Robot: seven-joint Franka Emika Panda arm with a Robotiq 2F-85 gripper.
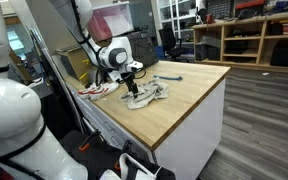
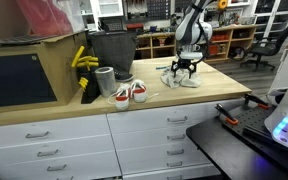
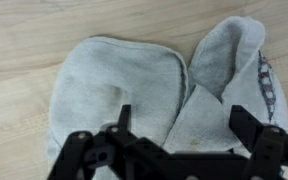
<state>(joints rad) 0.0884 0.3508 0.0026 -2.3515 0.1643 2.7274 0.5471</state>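
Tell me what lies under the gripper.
Directly beneath the open gripper lies a crumpled grey cloth, one flap folded over, on the wooden countertop. Whether anything sits under the cloth cannot be seen, since it covers the wood there.

From where I stand, no lettering, label, brand or number can be read, neither on the crumpled pale grey cloth (image 3: 124,90), nor on the light wooden worktop (image 1: 189,90), nor on the red-and-white pair of sneakers (image 2: 129,94).
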